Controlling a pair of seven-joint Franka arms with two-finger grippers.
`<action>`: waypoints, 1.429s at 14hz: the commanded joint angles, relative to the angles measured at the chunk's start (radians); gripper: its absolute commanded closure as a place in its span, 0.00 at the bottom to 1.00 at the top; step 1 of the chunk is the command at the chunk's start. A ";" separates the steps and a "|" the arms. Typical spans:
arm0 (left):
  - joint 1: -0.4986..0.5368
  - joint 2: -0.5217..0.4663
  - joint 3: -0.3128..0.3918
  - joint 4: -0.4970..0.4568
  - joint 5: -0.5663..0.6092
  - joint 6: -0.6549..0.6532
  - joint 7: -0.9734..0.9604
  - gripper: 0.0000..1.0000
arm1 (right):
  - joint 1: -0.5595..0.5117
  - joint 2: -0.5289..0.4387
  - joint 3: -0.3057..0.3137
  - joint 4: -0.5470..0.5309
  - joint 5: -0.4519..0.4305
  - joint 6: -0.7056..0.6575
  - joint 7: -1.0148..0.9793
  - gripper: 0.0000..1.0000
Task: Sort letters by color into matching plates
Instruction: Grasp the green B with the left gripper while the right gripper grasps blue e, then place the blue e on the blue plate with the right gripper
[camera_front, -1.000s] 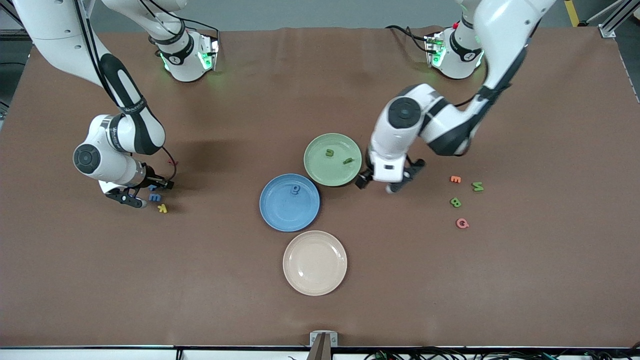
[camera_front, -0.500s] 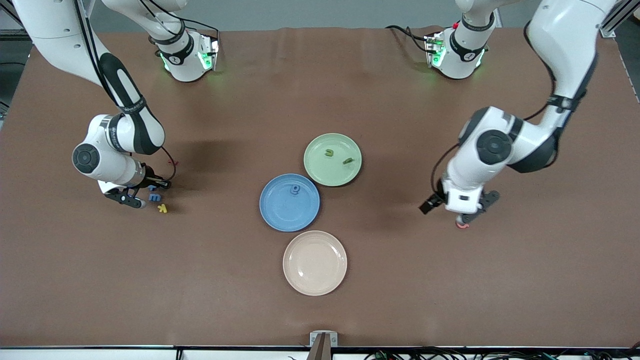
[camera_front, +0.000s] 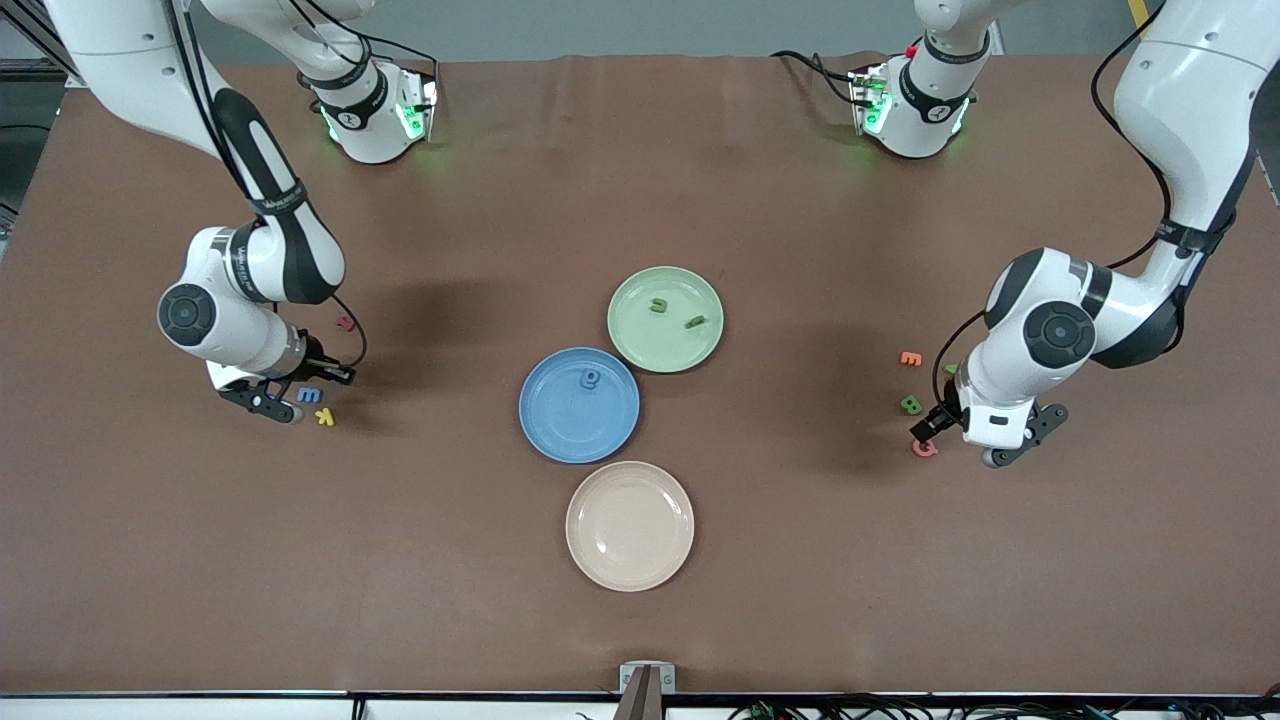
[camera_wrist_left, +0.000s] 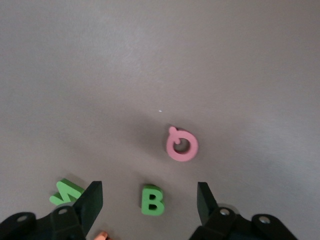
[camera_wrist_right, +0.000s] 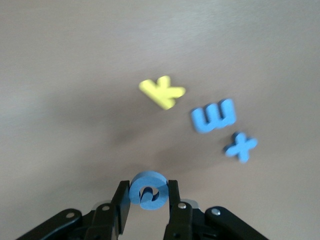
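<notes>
My right gripper (camera_wrist_right: 148, 194) is shut on a round blue letter (camera_wrist_right: 148, 189), held a little above the table at the right arm's end. Under it lie a blue m (camera_front: 310, 395) and a blue x (camera_wrist_right: 241, 146). My left gripper (camera_wrist_left: 149, 194) hangs open over the left arm's end, its fingers framing a green B (camera_wrist_left: 152, 201). A green N (camera_wrist_left: 65, 191) lies beside the B. The blue plate (camera_front: 556, 425) holds one blue letter (camera_front: 591, 378). The pale green plate (camera_front: 636, 338) holds two green letters (camera_front: 658, 306).
A yellow K (camera_front: 324, 417) and a small red letter (camera_front: 346, 323) lie near the right gripper. A pink Q (camera_front: 924, 448) and an orange E (camera_front: 910, 358) lie by the green B. A beige plate (camera_front: 630, 560) sits nearer the camera than the blue plate.
My left arm swung from beside the green plate to the letters at its own end, fingers narrowing slightly. My right gripper closed on the round blue letter and rose a little.
</notes>
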 joint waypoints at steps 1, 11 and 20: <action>0.014 0.045 -0.014 -0.004 0.022 0.012 -0.012 0.20 | 0.061 -0.016 0.001 0.127 -0.013 -0.179 0.118 0.82; 0.031 0.066 -0.014 -0.062 0.022 0.024 -0.024 0.33 | 0.427 0.298 0.002 0.619 0.005 -0.287 0.716 0.82; 0.033 0.053 -0.023 -0.061 0.022 0.015 -0.024 0.99 | 0.510 0.410 0.005 0.701 0.110 -0.102 0.783 0.82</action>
